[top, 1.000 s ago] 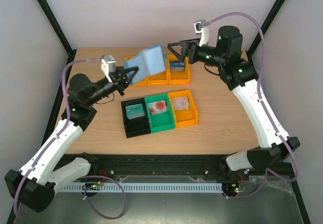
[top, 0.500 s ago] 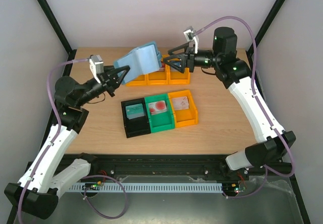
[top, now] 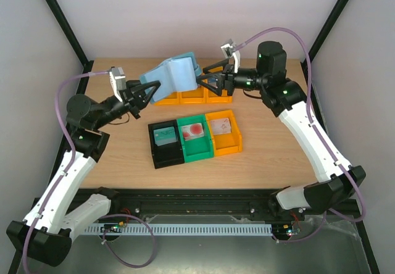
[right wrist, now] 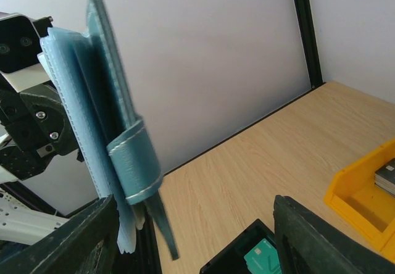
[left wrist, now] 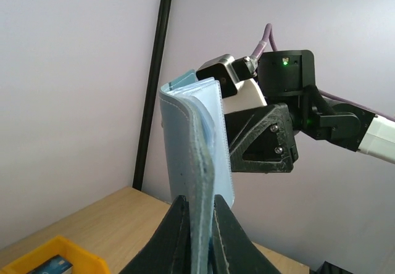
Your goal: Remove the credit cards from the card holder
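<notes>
1. Table (top: 271, 126): you have a wooden top, with both arms reaching over its far half.
2. Left arm (top: 68, 169) and right arm (top: 308, 132): they meet in the air near the back edge.
3. Bins: the black bin (top: 168, 158), green bin (top: 200, 153) and orange bin (top: 229, 145) sit touching in a row mid-table. The back orange bins (top: 185, 96) sit below the grippers.
4. Card holder (top: 173, 73): blue and partly folded, it is off the table above the back orange bins, between the two grippers.
5. Left gripper (top: 154, 89): note its fingers pressed together on the card holder's edge, pinching both faces.
6. Right gripper (top: 207, 76): its fingers are spread wide at the holder's opposite edge. You cannot tell whether they touch it.
7. Cards: the teal card (top: 165, 136) lies in the black bin, the red-marked card (top: 195, 130) in the green and the pale card (top: 221, 126) in the orange.
</notes>
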